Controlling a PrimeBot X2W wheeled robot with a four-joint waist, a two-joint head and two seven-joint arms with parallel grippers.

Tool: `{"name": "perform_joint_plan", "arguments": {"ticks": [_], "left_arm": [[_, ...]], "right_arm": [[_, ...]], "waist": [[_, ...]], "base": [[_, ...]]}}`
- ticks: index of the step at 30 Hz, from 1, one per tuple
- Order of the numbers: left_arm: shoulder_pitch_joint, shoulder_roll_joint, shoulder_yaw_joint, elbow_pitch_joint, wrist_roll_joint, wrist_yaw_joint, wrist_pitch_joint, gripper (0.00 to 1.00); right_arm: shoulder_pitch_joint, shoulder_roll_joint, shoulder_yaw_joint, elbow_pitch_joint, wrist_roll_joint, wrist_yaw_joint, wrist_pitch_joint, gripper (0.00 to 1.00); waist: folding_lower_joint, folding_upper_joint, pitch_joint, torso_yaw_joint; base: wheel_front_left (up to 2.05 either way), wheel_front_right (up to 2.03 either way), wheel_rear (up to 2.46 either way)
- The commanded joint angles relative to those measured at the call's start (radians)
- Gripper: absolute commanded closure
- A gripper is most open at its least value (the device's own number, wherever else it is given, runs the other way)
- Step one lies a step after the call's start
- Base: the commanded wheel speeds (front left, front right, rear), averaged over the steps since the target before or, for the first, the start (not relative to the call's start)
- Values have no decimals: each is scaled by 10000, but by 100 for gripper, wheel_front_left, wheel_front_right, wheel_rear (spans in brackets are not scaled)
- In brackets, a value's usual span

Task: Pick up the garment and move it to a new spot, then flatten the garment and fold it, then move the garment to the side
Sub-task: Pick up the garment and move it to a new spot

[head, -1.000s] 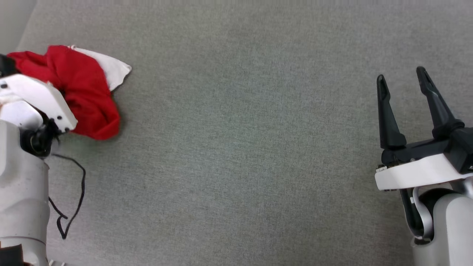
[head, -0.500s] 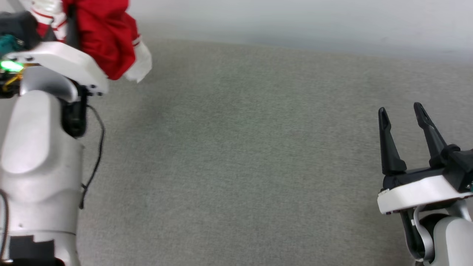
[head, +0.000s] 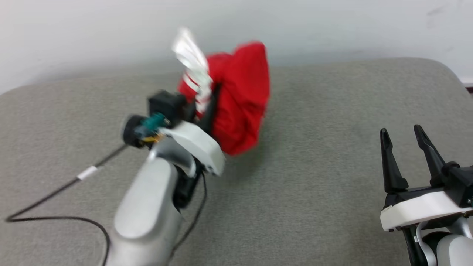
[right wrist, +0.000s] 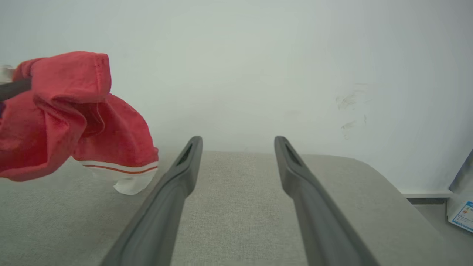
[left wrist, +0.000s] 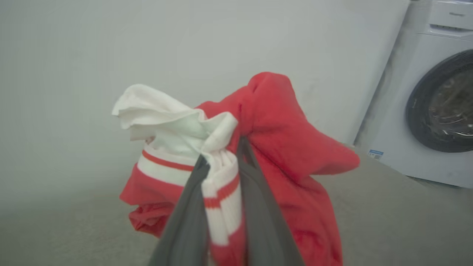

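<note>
The garment is a bunched red shirt with white, red-striped trim, lifted off the grey padded table near its far middle. My left gripper is shut on it; in the left wrist view the two fingers pinch the white striped trim of the garment at the left gripper, with red cloth hanging around them. My right gripper stands open at the lower right, nothing between its fingers. The right wrist view has the garment hanging at the left, well away from the right gripper.
A black cable trails from my left arm across the table's left part. A pale wall stands behind the table. A white washing machine with a dark round door is off the table's right end.
My left arm has lifted the garment off the table's left part and carried it up and toward the middle. The head camera has tilted up. The right gripper stays open.
</note>
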Motion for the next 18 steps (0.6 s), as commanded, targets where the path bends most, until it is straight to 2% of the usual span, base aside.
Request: {"name": "perform_joint_plan", "arguments": {"ticks": [1, 6, 11, 12, 13, 14, 18], "left_arm": [[298, -47, -201, -65, -66, -41, 38, 100], [1330, -243, -1599, 50, -541, -146, 343, 100], [2076, -292, -2814, 560, -799, -162, 654, 100], [2143, -295, -2964, 657, -760, -135, 610, 63], [2206, -295, -3059, 720, -793, -66, 513, 9], [2240, -296, -3129, 765, -815, -13, 411, 0], [2108, -302, -3307, 479, -666, 383, -483, 0]], "right_arm": [[130, 25, -14, -52, 40, -3, 9, 0], [-25, 23, -7, -28, 280, -3, -84, 0], [-181, 25, 54, 184, 408, -3, -274, 0], [-227, 20, 49, 230, 426, -3, -308, 0], [-276, 22, 63, 297, 427, -3, -351, 0], [-316, 22, 90, 350, 434, -3, -375, 0], [-372, 21, 100, 548, 374, -3, -446, 0]], "waist": [[2, -1, 125, -394], [2, -1, 681, -765], [2, -1, 1058, -856], [2, -1, 1097, -846], [2, -1, 1112, -835], [2, -1, 1117, -817], [2, -1, 952, -584]], "base": [[0, 0, 0], [0, 0, 0], [0, 0, 0], [0, 0, 0], [0, 0, 0], [0, 0, 0], [0, 0, 0]]}}
